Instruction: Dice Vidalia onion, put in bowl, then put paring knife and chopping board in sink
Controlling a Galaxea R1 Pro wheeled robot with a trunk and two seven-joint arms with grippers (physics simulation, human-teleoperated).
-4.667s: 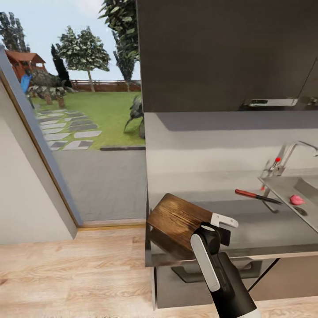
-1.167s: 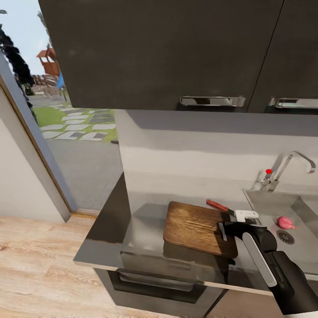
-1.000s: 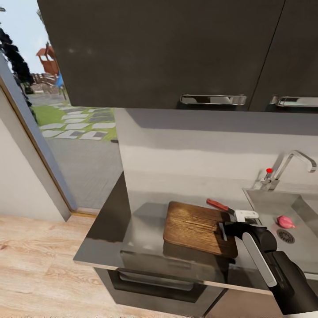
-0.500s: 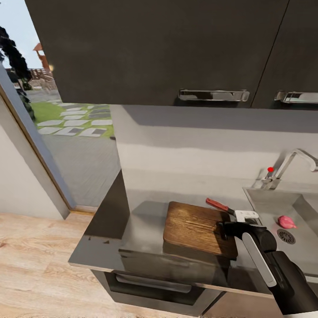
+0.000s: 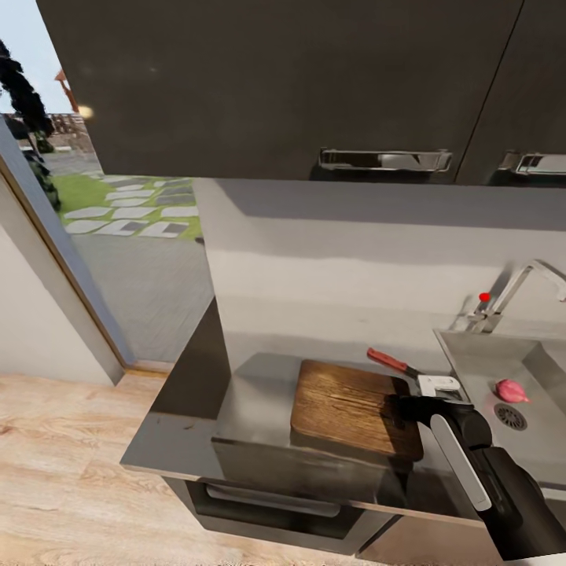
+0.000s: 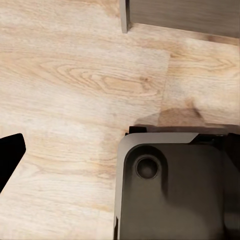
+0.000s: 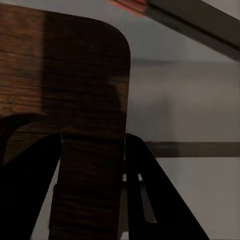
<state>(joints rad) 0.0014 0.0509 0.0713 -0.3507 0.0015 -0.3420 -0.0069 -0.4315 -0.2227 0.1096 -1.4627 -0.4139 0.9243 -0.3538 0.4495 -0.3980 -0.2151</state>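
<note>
The brown chopping board point(image 5: 346, 402) lies on the grey countertop point(image 5: 255, 397), just left of the sink point(image 5: 472, 354). My right gripper point(image 5: 406, 410) is shut on the board's end nearest the sink. In the right wrist view, dark fingers point(image 7: 142, 165) flank the board point(image 7: 85, 95). The paring knife point(image 5: 391, 362), with its red handle, lies at the board's far right corner. A pink Vidalia onion point(image 5: 511, 389) rests in the basin beside the round drain point(image 5: 511, 416). The bowl is out of view. A black tip point(image 6: 9, 154) at the left wrist view's edge may be a finger of my left gripper.
An angular chrome tap point(image 5: 519, 284) with a red knob stands behind the sink. Dark wall cabinets point(image 5: 314, 79) with bar handles hang low over the counter. An oven front point(image 5: 275, 503) sits below. A glass door point(image 5: 102, 220) is at left. The left wrist view looks down on wooden floor point(image 6: 75, 80).
Since the oldest frame, the board has travelled with my right gripper from the counter's left end to beside the knife. Over the last second only the camera view shifted slightly.
</note>
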